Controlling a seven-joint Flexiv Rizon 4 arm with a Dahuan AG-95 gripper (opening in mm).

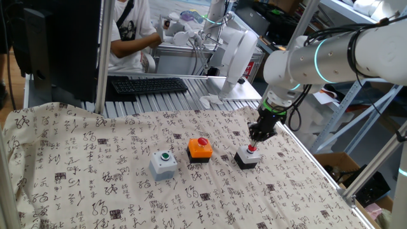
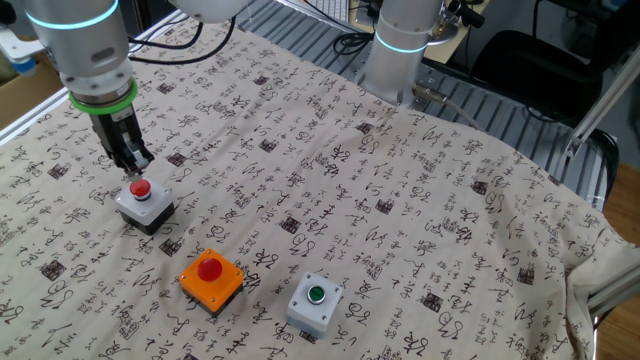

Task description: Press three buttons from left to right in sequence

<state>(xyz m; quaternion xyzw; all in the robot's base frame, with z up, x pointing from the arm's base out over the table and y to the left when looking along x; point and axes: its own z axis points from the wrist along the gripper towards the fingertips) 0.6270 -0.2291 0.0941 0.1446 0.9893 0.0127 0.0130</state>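
Three button boxes stand in a row on the patterned cloth. The grey box with a green cap [image 1: 164, 163] is at the left, and it also shows in the other fixed view [image 2: 315, 303]. The orange box with a red cap [image 1: 200, 149] [image 2: 211, 277] is in the middle. The black box with a red cap [image 1: 247, 156] [image 2: 143, 203] is at the right. My gripper [image 1: 257, 137] [image 2: 135, 168] points down, its tips just above the black box's red cap. The fingers are shut.
The cloth [image 1: 95, 178] covers most of the table. A second robot base [image 2: 403, 45] stands at the table's far edge. A keyboard [image 1: 149, 84] is on the table's bare far part and a seated person [image 1: 130, 32] is behind the table. The table's right edge [image 1: 318, 168] runs close to the black box.
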